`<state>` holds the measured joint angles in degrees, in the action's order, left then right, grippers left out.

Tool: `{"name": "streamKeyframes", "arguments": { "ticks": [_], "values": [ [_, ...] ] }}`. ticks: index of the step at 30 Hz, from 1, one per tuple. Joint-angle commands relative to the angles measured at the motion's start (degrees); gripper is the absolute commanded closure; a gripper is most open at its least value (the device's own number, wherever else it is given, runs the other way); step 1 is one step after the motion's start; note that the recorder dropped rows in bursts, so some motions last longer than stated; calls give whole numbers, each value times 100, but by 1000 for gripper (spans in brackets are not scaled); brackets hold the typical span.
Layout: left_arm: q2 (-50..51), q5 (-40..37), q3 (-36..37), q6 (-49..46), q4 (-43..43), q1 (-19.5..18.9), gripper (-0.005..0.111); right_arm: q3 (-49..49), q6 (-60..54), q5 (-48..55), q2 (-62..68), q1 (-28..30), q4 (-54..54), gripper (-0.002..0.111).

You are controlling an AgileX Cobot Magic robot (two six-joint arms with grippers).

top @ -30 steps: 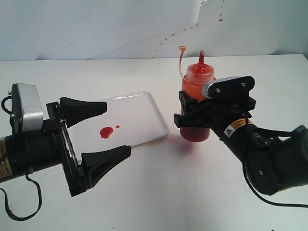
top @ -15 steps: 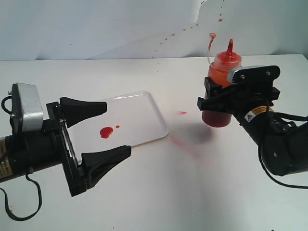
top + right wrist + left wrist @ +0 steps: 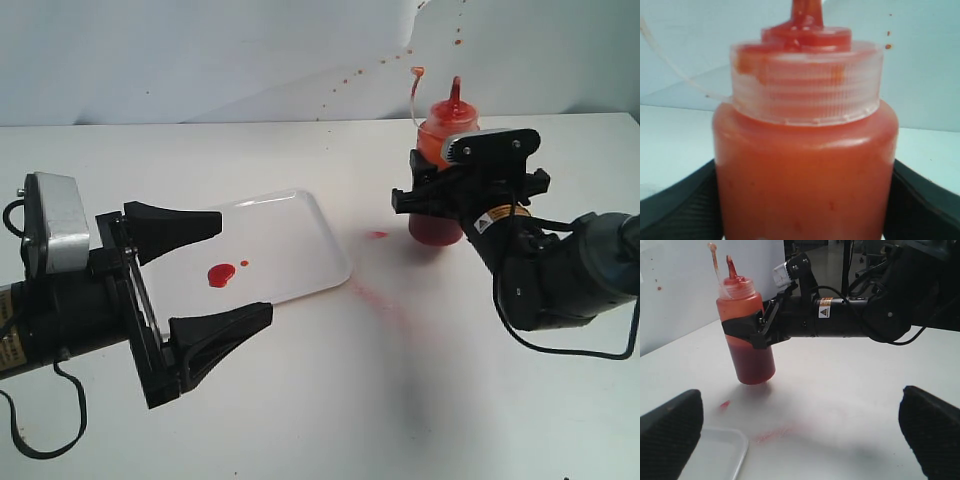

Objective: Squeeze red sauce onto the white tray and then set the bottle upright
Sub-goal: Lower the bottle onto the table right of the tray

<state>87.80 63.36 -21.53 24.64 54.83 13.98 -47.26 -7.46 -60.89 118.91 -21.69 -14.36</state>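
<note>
- Toward the far right of the bench [image 3: 300, 420], the bottle [image 3: 443, 128] stood with its long axis vertical. Its nozzle [image 3: 456, 90] pointed up and the cap strap [image 3: 413, 95] rose beside it.
- The right tool [image 3: 418, 188] pinched the bottle around its middle. In the right wrist view the body filled the whole gap between the two fingers [image 3: 680, 200].
- The base was at the bench surface or barely above it; the pictures did not settle which.
- That, I judge, is what the coming move turns on. The base must rest flat before the fingers part, or the bottle could tip.
- Only the right arm was at the bottle. The left tool [image 3: 245, 267] hung spread wide by the tray [image 3: 300, 215], pinching nothing and well apart from the bottle.
- The tray lay flat, nearer the bench's middle and toward the left edge from the bottle.
- It held a round blob of red sauce [image 3: 220, 274] with a tiny droplet [image 3: 244, 263] just beside it.
- The bottle itself held sauce, darker low down.
- Between tray and bottle, a pink smear [image 3: 385, 300] and a small red speck [image 3: 377, 235] marked the bare bench.
</note>
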Motion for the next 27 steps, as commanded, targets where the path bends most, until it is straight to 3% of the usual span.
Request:
{"name": "streamKeyframes", "arguments": {
  "ticks": [1,27],
  "values": [
    [-20,75,-10,16,-31,24,2,-83,-131,-527,60,54,-221,108],
    [-20,75,-10,16,-31,24,2,-83,-257,-435,346,113,-368,108]
  ]
}}
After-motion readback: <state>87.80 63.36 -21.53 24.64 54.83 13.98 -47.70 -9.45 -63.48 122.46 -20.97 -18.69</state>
